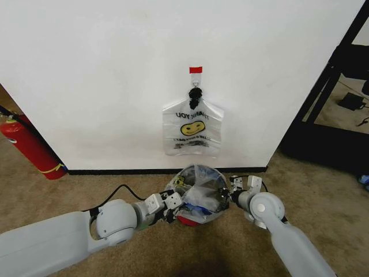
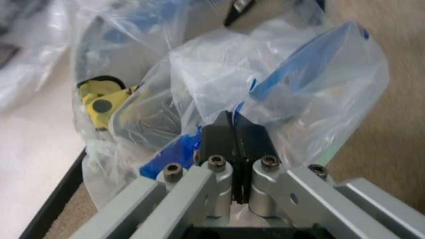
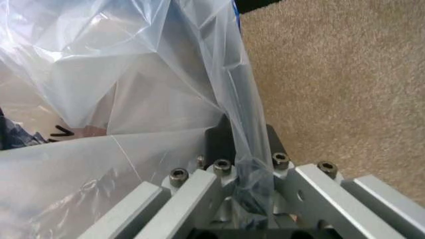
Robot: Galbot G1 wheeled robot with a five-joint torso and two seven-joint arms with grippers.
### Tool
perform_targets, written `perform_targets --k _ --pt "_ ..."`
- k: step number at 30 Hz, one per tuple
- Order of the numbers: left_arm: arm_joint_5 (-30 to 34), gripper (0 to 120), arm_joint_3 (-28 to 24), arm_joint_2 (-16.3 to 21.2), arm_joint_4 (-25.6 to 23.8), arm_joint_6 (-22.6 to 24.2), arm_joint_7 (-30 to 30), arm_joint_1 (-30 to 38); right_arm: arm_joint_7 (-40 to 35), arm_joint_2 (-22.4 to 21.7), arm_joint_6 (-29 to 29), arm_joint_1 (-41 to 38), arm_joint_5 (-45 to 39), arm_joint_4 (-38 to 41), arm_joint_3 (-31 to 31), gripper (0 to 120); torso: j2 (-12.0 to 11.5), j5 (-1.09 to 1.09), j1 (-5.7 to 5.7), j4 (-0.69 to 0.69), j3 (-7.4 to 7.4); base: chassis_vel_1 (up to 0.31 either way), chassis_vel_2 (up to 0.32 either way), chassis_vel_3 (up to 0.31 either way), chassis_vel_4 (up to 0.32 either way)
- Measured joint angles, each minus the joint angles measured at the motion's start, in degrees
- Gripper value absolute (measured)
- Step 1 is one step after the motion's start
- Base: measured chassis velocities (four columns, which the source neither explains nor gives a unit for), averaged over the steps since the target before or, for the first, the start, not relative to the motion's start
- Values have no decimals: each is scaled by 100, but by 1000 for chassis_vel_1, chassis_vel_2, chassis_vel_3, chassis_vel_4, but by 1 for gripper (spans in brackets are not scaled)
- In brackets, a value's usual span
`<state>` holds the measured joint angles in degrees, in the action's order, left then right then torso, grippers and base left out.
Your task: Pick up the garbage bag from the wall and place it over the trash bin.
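The garbage bag (image 1: 199, 186), thin and see-through with a yellow face and blue marks, is spread over the trash bin on the carpet by the wall. The bin's red base (image 1: 188, 220) shows under the film. My left gripper (image 1: 174, 203) is at the bag's left side. In the left wrist view its black pads (image 2: 222, 137) are shut on a fold of the bag (image 2: 219, 74). My right gripper (image 1: 229, 196) is at the bag's right side. In the right wrist view a strip of the bag (image 3: 239, 99) runs between its fingers (image 3: 216, 142), which are shut on it.
A bunch of like bags (image 1: 192, 130) hangs on the wall from a hook under red tape (image 1: 196, 70), directly above the bin. A red fire extinguisher (image 1: 29, 147) leans at the far left. A black frame (image 1: 328, 86) stands at the right. Brown carpet lies all around.
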<state>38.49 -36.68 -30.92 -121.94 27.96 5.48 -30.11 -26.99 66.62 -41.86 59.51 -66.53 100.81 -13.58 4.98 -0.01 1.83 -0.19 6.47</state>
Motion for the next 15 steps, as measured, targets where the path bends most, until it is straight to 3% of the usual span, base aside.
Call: perform_targets --k 6,15 --pt "-385 0 852 129 -158 -321 63 -1148 -202 294 0 -34 -248 24 -117 0 0 -1 0 3 0 0 0 0 0" --pt "-749 0 1425 76 -213 -606 105 -2004 -441 523 -1 2 -548 56 -331 0 0 1 0 0 0 0 0 0 0"
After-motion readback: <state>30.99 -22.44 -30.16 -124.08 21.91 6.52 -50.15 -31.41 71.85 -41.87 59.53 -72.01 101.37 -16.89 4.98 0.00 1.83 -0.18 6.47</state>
